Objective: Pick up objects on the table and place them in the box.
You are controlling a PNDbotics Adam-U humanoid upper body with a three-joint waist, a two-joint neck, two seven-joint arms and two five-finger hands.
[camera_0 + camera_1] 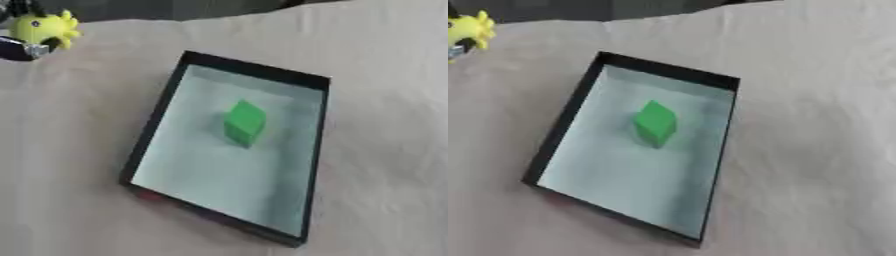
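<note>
A black-walled box [254, 70] with a pale floor lies askew in the middle of the cloth-covered table. A green block [243, 122] rests inside it, toward the far half. At the far left corner a yellow toy [44, 28] with small bumps and a dark eye is held in my left hand [19, 50]. Only dark fingers with a silver joint show there, above and below the toy. The toy is well left of the box and apart from it. My right hand shows in neither view.
The table wears a beige, slightly wrinkled cloth [385, 150] with open room to the right of the box and in front of it. A dark strip [175, 7] runs along the far edge.
</note>
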